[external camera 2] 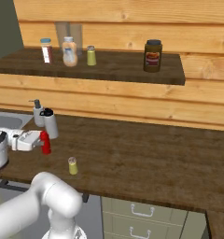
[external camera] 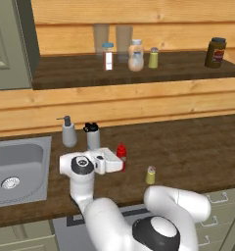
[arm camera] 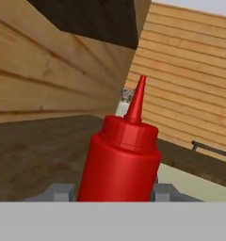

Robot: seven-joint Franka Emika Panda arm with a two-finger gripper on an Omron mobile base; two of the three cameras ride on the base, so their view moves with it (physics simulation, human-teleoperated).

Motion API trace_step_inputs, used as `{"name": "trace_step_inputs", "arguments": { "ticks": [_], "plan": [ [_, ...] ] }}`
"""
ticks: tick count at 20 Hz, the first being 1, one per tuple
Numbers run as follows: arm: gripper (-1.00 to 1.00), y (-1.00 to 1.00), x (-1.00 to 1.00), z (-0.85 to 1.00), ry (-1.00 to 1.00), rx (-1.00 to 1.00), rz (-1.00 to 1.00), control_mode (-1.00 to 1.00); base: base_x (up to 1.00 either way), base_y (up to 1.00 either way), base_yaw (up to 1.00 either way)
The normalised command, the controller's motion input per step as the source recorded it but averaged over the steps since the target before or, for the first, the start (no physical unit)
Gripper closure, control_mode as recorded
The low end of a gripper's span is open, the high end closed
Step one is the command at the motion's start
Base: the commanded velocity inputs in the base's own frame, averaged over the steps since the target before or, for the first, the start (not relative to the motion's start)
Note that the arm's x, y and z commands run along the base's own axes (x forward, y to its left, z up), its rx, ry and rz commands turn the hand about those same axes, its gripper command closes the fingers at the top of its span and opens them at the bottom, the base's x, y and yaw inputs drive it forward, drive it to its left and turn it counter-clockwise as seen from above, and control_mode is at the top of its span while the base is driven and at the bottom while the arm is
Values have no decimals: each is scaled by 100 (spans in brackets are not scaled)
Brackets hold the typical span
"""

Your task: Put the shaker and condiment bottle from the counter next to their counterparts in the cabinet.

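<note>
The red condiment bottle (external camera: 121, 150) (external camera 2: 45, 141) (arm camera: 122, 160) stands upright at the counter (external camera: 198, 147), and my gripper (external camera: 120, 159) (external camera 2: 42, 140) (arm camera: 116, 192) is shut on its body from the sink side. The yellow-green shaker (external camera: 151, 175) (external camera 2: 73, 165) stands alone on the counter, near the front edge and right of the gripper. Up on the cabinet's shelf board (external camera: 188, 68) are the counterparts: the matching shaker (external camera: 153, 58) (external camera 2: 91, 55), a rounded clear bottle (external camera: 136, 56) (external camera 2: 69, 52) and a blue-capped bottle (external camera: 108, 56) (external camera 2: 46, 50).
A white bottle with a black lid (external camera: 92, 136) (external camera 2: 50, 123) and a soap dispenser (external camera: 68, 132) stand just behind the gripper. The steel sink (external camera: 16, 166) lies to the left. A dark jar (external camera: 215, 52) sits at the shelf's right end, two glasses (external camera: 112, 38) at its back. The grey-green door (external camera: 7, 44) is closed on the left.
</note>
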Motion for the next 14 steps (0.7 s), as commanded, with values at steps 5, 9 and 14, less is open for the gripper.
{"name": "trace_step_inputs", "arguments": {
  "ticks": [5,9,14],
  "plan": [
    [100,-9,-1,50,-2,6,-6,-100,0,0,0],
    [100,-24,-29,49,-25,19,14,-100,0,0,0],
    [100,-28,-34,93,-31,17,20,-100,0,0,0]
  ]
}}
